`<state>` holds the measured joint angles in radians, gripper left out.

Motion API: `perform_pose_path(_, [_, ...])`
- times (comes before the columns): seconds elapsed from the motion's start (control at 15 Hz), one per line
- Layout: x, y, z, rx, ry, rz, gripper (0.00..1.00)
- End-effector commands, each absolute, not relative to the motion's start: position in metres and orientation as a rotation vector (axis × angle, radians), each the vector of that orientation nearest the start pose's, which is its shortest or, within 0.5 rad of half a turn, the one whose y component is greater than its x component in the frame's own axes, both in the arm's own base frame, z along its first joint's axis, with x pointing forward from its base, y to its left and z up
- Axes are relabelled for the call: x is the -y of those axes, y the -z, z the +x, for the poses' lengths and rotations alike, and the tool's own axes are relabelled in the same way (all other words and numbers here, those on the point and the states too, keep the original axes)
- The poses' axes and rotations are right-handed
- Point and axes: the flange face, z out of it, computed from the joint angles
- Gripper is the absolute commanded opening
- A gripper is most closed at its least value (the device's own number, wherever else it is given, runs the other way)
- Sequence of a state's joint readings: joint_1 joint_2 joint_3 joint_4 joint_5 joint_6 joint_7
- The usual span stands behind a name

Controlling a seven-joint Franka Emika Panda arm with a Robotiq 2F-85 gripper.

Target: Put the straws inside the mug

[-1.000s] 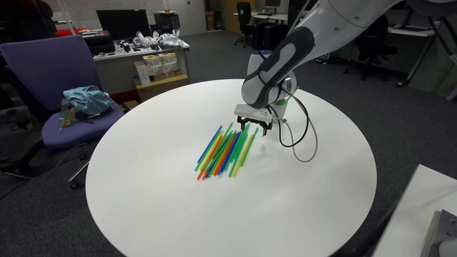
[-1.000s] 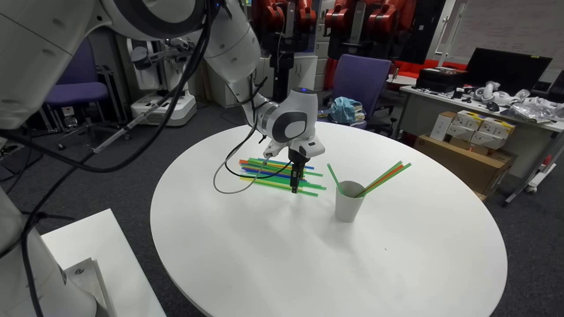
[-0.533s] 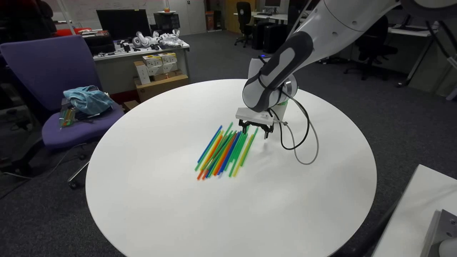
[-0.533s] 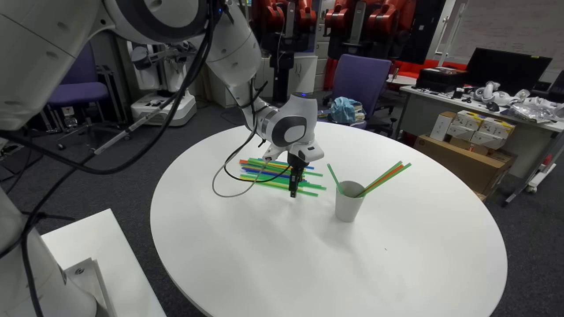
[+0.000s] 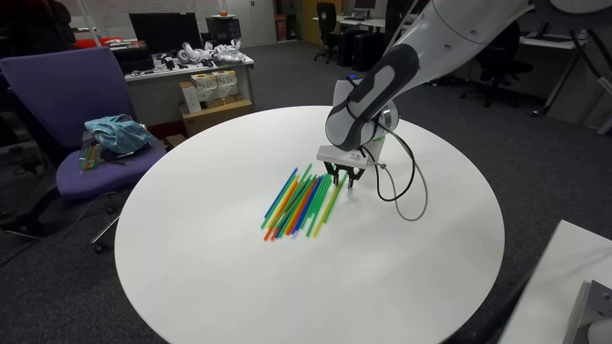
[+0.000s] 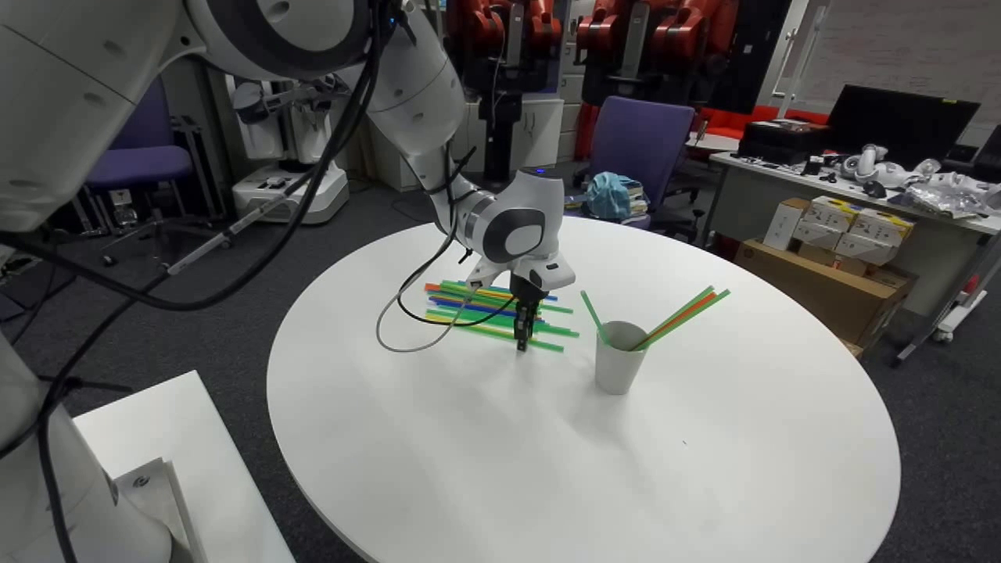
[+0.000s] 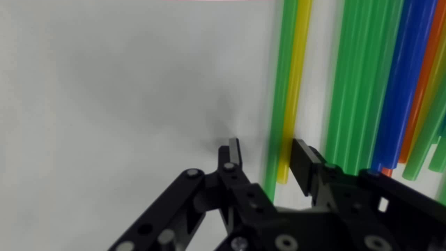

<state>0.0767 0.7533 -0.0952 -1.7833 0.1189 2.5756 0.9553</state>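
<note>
End effector point(image 7: 264, 150), jaws parted, straddles one green straw point(image 7: 278, 115) and one yellow straw point(image 7: 294, 87) on the surface point(image 6: 665, 485) beside overlapping straws point(image 5: 302, 205), count unclear. One white mug point(image 6: 616, 369), partly hidden by the arm point(image 5: 435, 48) in an exterior view, holds at least four straws point(image 6: 676, 320).

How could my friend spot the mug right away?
Look on the round white table. Near a flat pile of long, multicoloured plastic straws is a small white tapered mug. Unlike them, it stands upright, with green and orange straws poking out.
</note>
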Motion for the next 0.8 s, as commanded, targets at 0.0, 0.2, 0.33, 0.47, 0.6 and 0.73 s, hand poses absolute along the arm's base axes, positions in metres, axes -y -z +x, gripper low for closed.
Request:
perform_pose_path(0.0, [0.0159,-0.1420,0.6542,-1.547,0.022,-2.707,0.20])
perform_pose_path(0.2, [0.0161,-0.1423,0.6539,-1.548,0.015,-2.708,0.22])
perform_pose_path(0.33, [0.0161,-0.1423,0.6540,-1.548,0.016,-2.709,0.22])
perform_pose_path(0.47, [0.0159,-0.1424,0.6538,-1.547,0.015,-2.708,0.23])
perform_pose_path(0.6, [0.0158,-0.1426,0.6539,-1.548,0.017,-2.707,0.25])
perform_pose_path(0.73, [0.0167,-0.1482,0.6539,-1.550,0.039,-2.700,0.24])
